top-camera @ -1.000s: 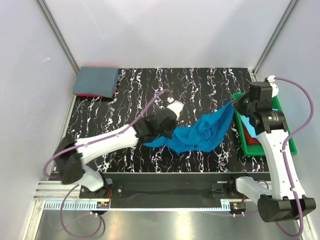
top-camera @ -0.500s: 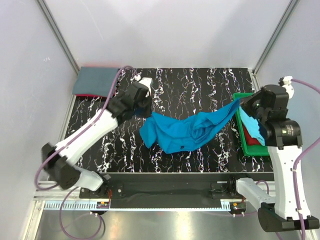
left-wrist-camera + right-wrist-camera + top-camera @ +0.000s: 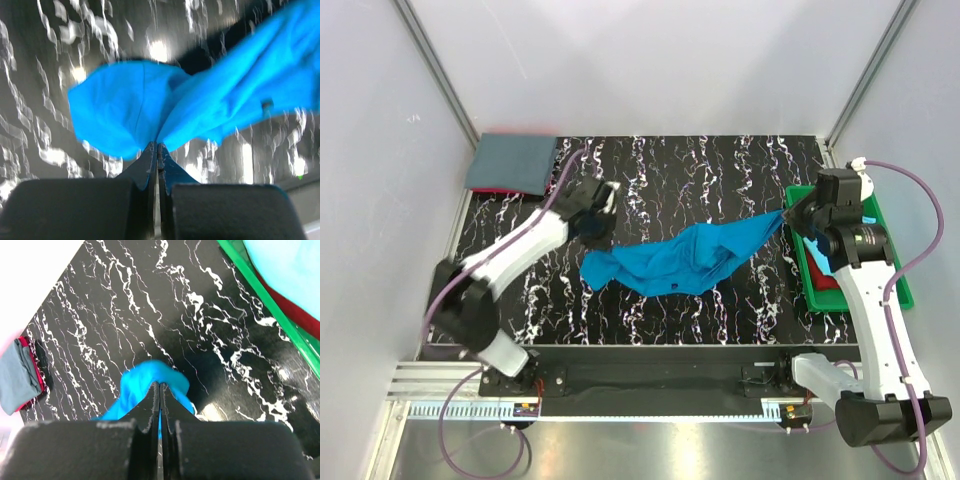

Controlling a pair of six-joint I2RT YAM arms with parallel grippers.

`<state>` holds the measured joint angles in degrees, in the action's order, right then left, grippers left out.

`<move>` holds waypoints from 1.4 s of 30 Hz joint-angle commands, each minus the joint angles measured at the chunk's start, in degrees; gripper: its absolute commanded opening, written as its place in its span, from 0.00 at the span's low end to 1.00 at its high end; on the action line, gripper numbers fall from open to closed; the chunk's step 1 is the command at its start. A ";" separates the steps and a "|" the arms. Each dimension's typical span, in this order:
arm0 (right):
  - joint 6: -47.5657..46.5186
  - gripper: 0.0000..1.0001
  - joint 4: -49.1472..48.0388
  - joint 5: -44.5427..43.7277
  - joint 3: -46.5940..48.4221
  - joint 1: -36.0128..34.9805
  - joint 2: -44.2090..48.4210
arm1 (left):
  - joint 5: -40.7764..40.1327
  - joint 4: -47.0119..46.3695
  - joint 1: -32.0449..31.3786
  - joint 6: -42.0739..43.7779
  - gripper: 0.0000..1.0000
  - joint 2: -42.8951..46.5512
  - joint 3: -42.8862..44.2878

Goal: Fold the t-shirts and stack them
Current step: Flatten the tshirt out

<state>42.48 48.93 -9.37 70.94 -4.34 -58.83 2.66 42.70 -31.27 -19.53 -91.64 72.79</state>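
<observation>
A bright turquoise-blue t-shirt [image 3: 680, 260] hangs stretched between both grippers over the middle of the black marbled table. My left gripper [image 3: 597, 235] is shut on its left end, seen as bunched blue cloth [image 3: 120, 115] at the fingertips. My right gripper [image 3: 787, 215] is shut on its right end [image 3: 145, 385], near the green tray. A slate grey-blue shirt [image 3: 512, 162] lies folded on a red one at the far left corner, also in the right wrist view [image 3: 17, 375]. Light aqua [image 3: 285, 265] and red [image 3: 295, 315] shirts lie in the tray.
The green plastic tray [image 3: 801, 262] sits at the table's right edge under the right arm. White walls and metal posts enclose the table. The table's near edge runs along a black rail.
The left gripper swung from the centre to the far left, then came a little nearer, pulling the shirt out long and lower. The right gripper held its end by the tray.
</observation>
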 commanded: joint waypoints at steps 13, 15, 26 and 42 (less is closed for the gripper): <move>-6.18 0.00 -11.66 12.09 30.45 0.21 -18.22 | -14.18 2.22 0.22 -5.70 0.00 34.62 -7.08; -6.27 0.00 -11.66 11.83 39.66 0.12 -20.96 | -19.07 1.25 2.52 -4.91 0.00 30.92 3.60; -9.34 0.00 -11.31 15.60 28.61 0.21 -15.27 | -3.01 -7.54 -2.30 -15.52 0.31 37.48 -17.12; -11.63 0.00 -8.32 31.42 17.56 0.21 -4.89 | 9.19 -14.47 -2.30 -4.64 0.60 20.63 -7.94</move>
<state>32.12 41.93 18.11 85.56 -4.34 -67.02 2.76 33.85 -32.97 -28.27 -67.13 61.36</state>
